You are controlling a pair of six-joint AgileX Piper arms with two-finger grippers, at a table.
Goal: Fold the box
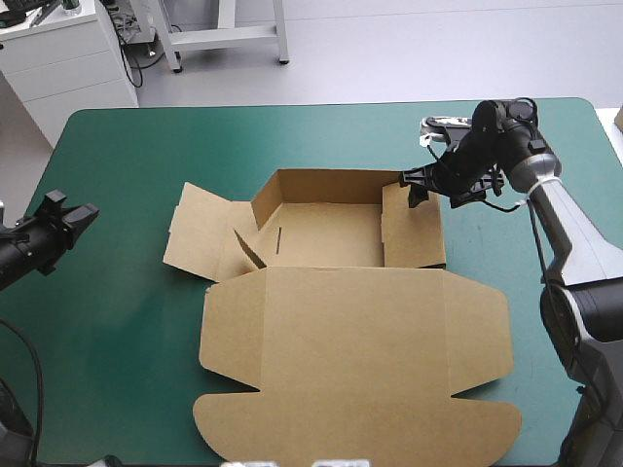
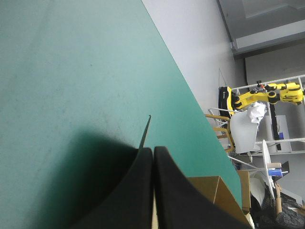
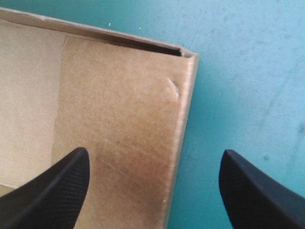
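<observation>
Nearest to me the lid [image 1: 355, 360] of the brown box [image 1: 321, 233] lies flat on the teal-green table [image 1: 127, 331], the box being about in the middle. My left tool [image 1: 70, 216] rests pressed together at the left edge, well apart from the box, so nothing steadies the board. Farther, the left flap [image 1: 200, 233] lies flat outward, while the right flap is folded inward over the box. My right tool [image 3: 155, 155] hangs wide over the far corner of that flap; whether it touches, I cannot tell well. If I press off-centre there, the flap may buckle or spring outward, or the whole box may slide.
</observation>
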